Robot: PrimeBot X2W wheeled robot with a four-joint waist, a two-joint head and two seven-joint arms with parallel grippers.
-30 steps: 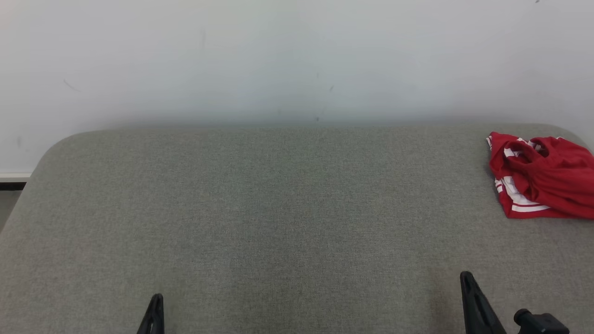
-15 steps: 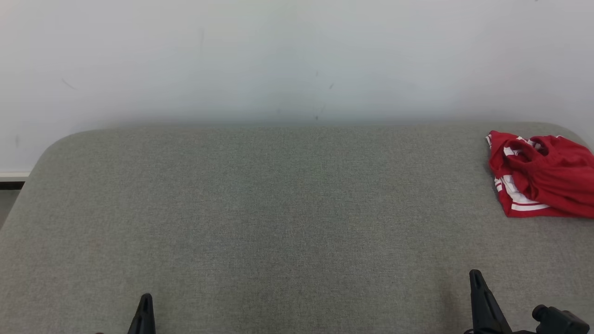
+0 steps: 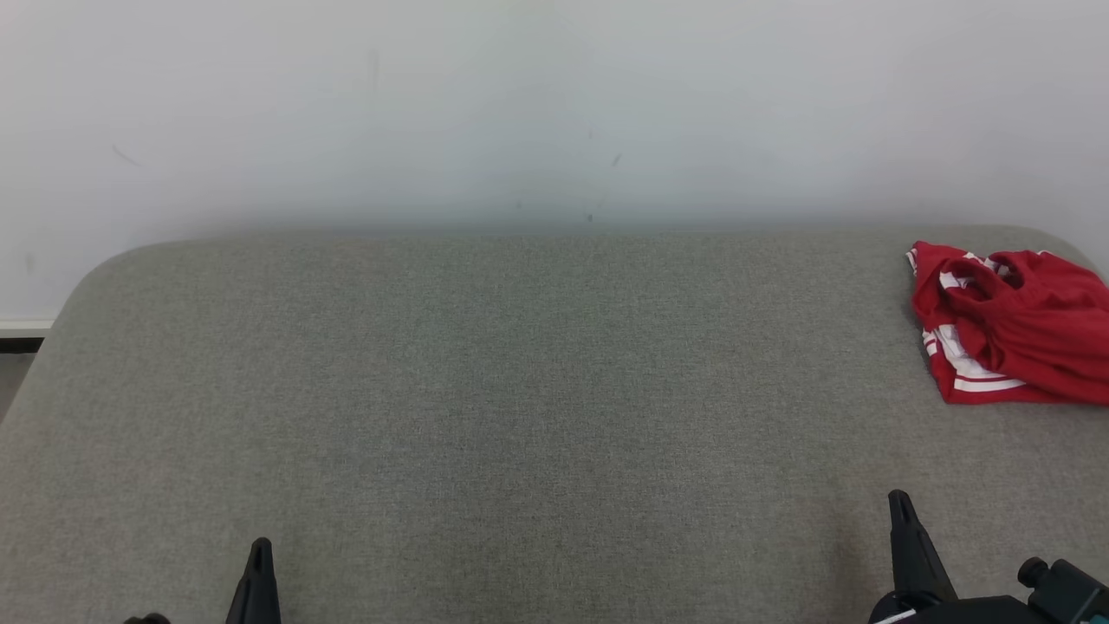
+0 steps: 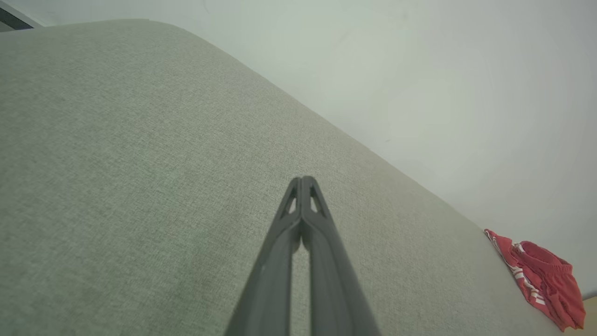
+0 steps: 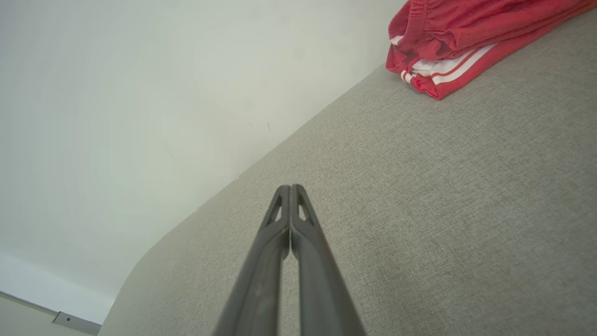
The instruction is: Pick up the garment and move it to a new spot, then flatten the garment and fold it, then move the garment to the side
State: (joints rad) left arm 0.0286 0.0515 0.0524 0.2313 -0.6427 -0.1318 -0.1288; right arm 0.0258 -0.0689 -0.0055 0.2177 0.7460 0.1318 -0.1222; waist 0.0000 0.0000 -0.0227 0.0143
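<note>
The red garment (image 3: 1009, 329) lies in a heap at the far right end of the grey cushion (image 3: 520, 390), ahead and slightly right of the right gripper (image 3: 899, 503), the nearer one; the left gripper (image 3: 260, 550) is well apart; both are closed on nothing

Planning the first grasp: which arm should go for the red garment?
Likely right. The red garment lies bunched at the far right of the grey surface, ahead of the right gripper; the left gripper sits at the opposite side. Both are shut and empty, so the right must open first.
</note>
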